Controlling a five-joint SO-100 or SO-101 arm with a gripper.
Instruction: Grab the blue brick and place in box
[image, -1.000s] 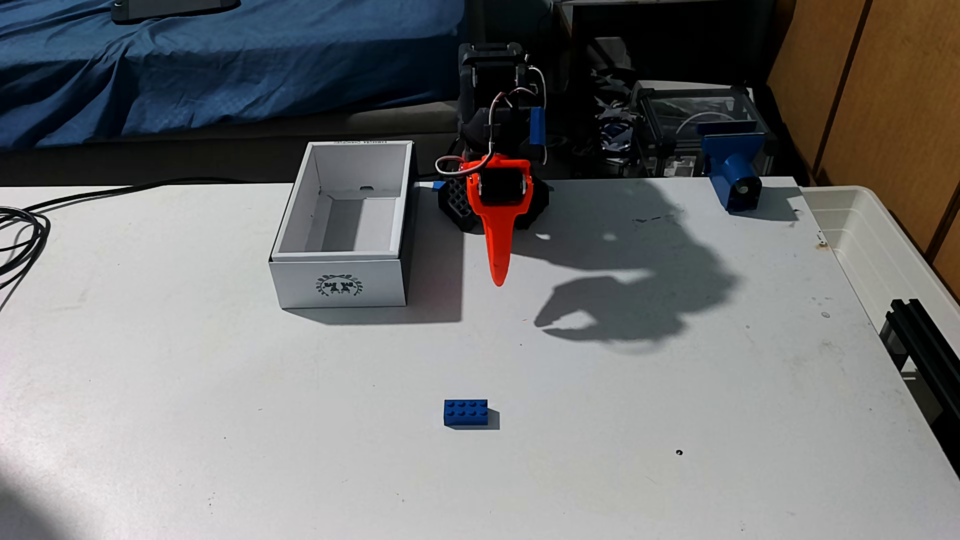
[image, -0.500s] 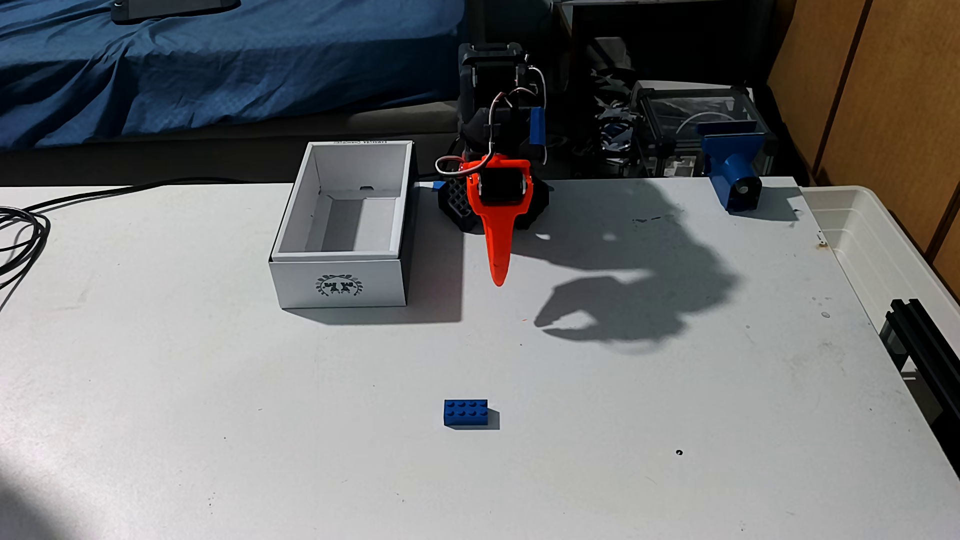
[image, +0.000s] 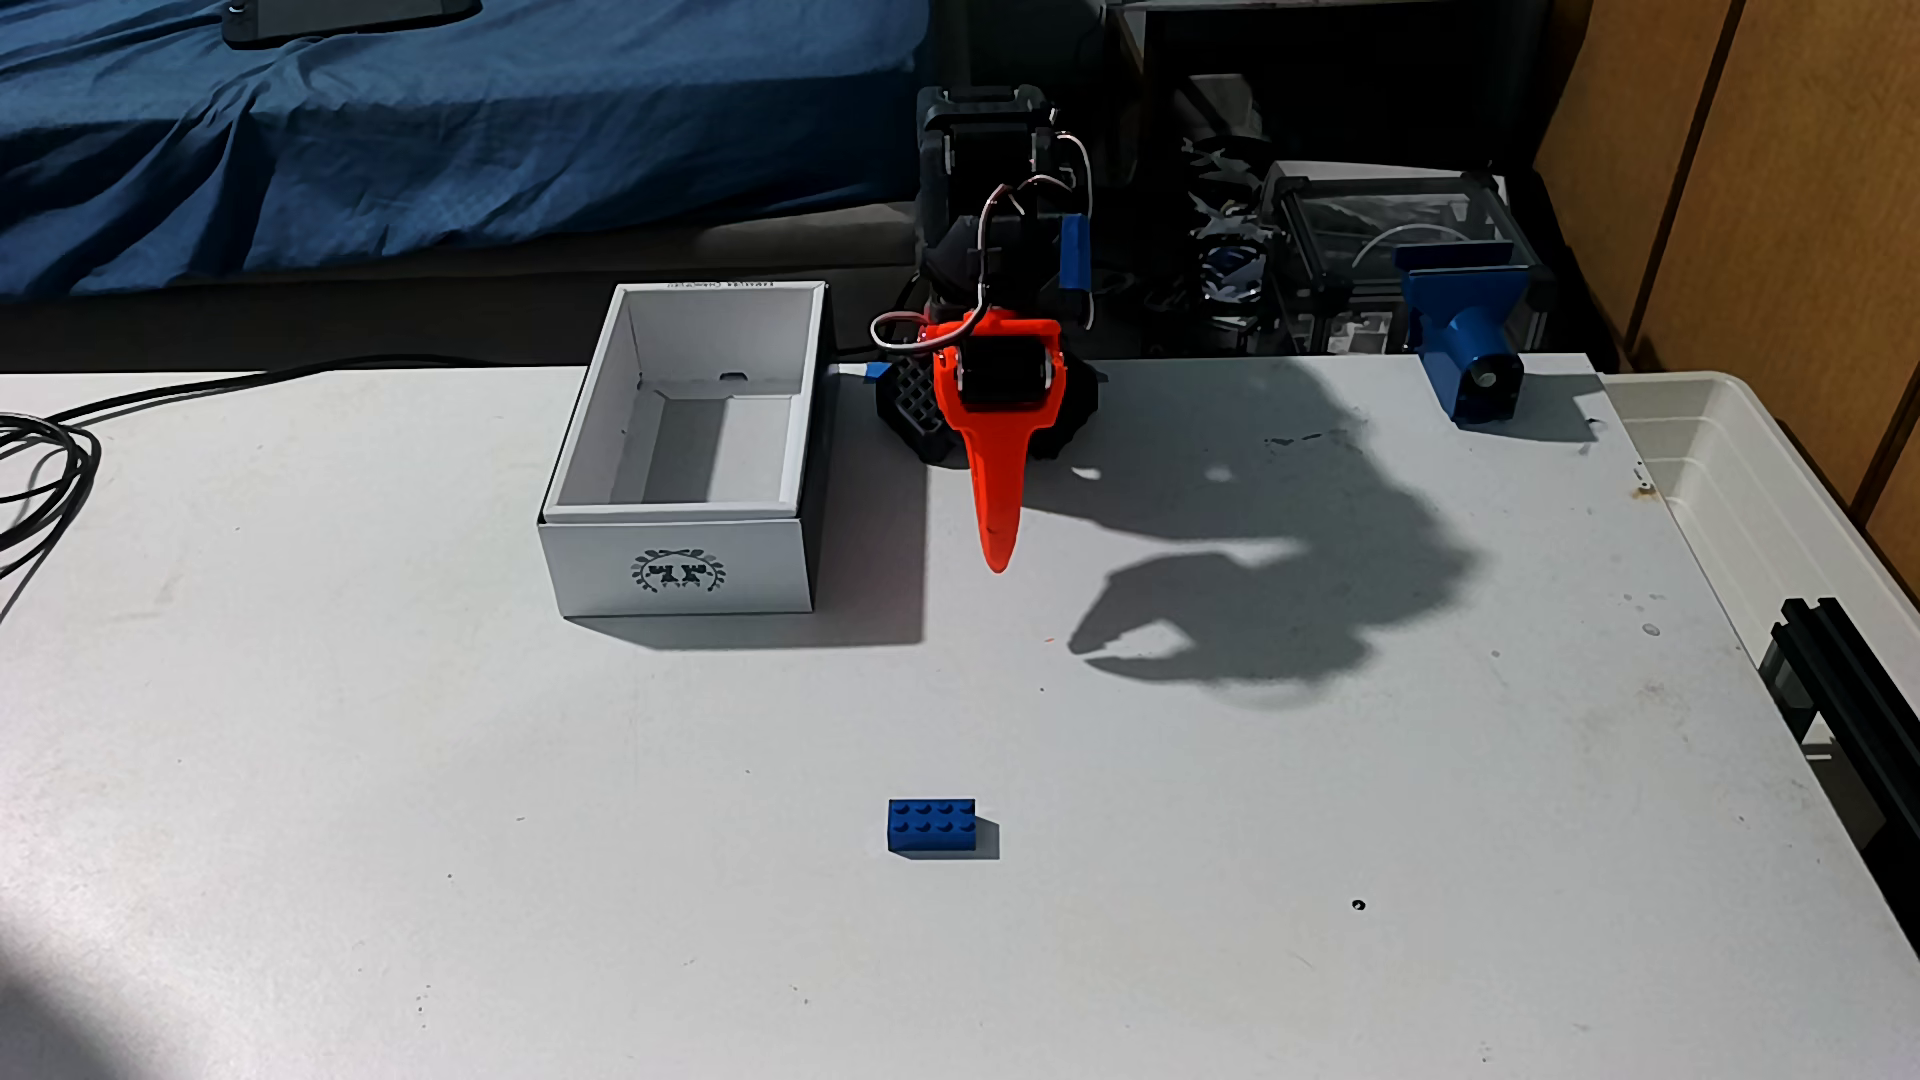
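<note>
The blue brick (image: 932, 827) lies flat on the white table (image: 416, 831), studs up, in the front middle of the fixed view. The box (image: 681, 566), white with a dark wreath emblem on its near short side, stands open and empty at the back, left of the arm. My orange gripper (image: 997, 561) hangs tip-down just right of the box, well behind the brick and above the table. Its fingers look shut with nothing between them; its shadow on the table shows the tips pinched together.
A blue clamp-like part (image: 1470, 348) sits at the table's back right edge. A translucent plastic bin (image: 1745, 498) borders the right side, with a black rail (image: 1839, 675) nearer the front. Black cables (image: 42, 467) lie at the left edge.
</note>
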